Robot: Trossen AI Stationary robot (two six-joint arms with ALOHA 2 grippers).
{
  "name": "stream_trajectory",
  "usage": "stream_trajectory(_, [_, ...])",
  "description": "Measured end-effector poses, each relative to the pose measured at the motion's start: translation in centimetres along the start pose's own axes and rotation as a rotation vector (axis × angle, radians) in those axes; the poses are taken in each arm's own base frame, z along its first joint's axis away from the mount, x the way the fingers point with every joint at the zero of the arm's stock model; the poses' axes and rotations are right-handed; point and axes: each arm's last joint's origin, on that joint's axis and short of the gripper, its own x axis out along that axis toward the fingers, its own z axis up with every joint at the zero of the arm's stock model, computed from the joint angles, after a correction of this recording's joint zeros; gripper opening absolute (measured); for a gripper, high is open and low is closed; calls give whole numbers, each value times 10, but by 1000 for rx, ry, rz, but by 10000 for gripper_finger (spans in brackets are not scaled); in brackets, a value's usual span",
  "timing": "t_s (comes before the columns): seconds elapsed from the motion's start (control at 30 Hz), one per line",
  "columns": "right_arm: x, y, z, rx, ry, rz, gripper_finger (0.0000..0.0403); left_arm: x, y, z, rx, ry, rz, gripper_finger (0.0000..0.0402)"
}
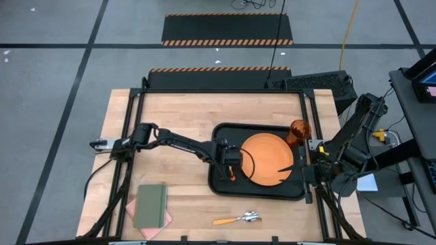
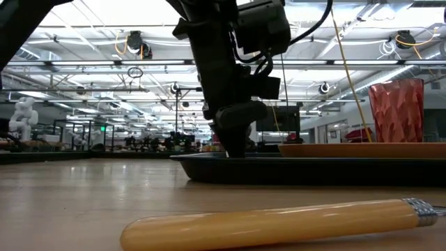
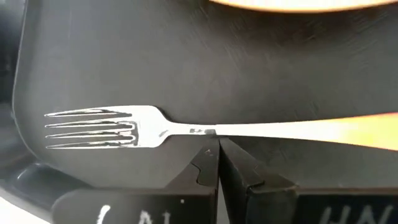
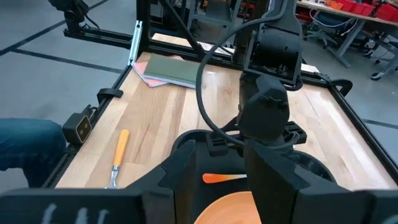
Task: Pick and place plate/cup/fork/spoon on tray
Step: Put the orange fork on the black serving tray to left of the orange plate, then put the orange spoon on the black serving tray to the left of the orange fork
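Note:
The black tray (image 1: 225, 185) holds the round orange plate (image 1: 267, 160), with the amber cup (image 1: 298, 133) at its far right corner. The fork (image 3: 143, 129) lies flat on the tray's left part, tines toward the tray's rim, and its orange handle (image 1: 230, 175) shows below my left gripper. My left gripper (image 3: 217, 149) points down with its fingers shut, their tips at the fork's neck. The spoon (image 1: 238, 219) lies on the table in front of the tray. My right gripper (image 1: 294, 169) is open and empty, low over the plate's right edge. My left gripper comes from above, pointing down, with its shut fingertips right beside the fork's neck (image 3: 208, 132), between tines and handle. The fork lies flat on the tray floor. I cannot tell whether the fingertips touch it.
A green notebook (image 1: 150, 205) lies on a pink cloth at the table's near left. The spoon's handle (image 2: 279, 223) lies close in the low view. Bare wood stretches left of the tray and behind it.

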Motion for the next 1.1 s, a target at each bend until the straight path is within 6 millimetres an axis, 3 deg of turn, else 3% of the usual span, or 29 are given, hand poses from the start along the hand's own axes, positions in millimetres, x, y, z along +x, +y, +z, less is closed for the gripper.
stream_trajectory(0.43, [0,0,0,-24,-1,0,130,8,26,10,-2,-35,-16,6])
stream_trajectory(0.63, [0,0,0,-24,-1,0,130,6,21,18,14,-118,-42,9])
stream_trajectory(0.9, [0,0,0,-24,-1,0,130,4,15,11,-14,-60,-39,5])
stream_trajectory(1.1, [0,0,0,-24,0,0,130,-8,-7,1,0,-31,-18,8])
